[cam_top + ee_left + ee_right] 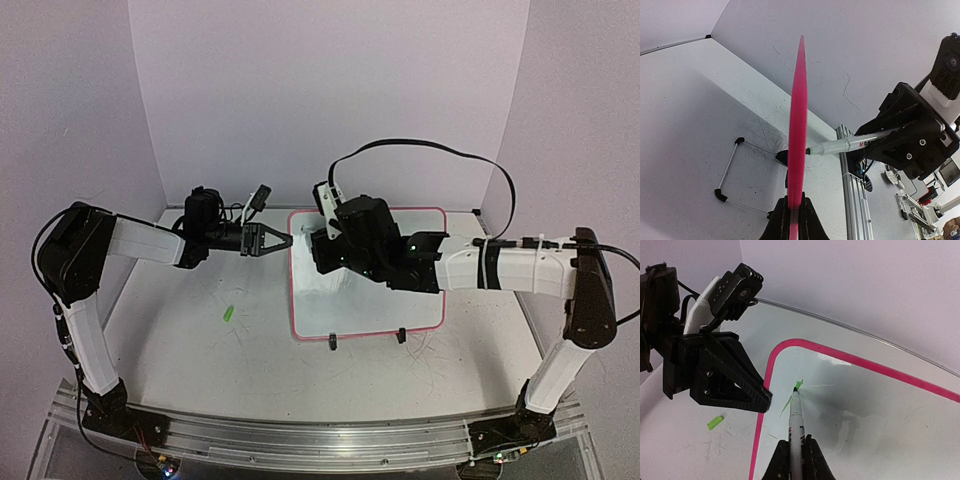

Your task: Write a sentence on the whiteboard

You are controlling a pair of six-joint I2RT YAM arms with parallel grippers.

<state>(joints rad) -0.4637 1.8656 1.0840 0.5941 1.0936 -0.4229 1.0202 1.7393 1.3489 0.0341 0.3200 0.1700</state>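
The bench point(200, 350) is white and flat, with lots of thin dark scratches on it. A back wall point(330, 90), a left wall point(60, 100) and a right wall point(590, 100) stand around it, all plain and pale purple. A shiny metal rail point(300, 435) runs along the bench's near edge. The light is soft and even.

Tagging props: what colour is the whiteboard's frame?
Pink-red; whiteboard frame shows best in right wrist view.

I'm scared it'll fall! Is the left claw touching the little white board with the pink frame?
Touching. In the left wrist view, the left claw pinches the edge of the pink-framed white board.
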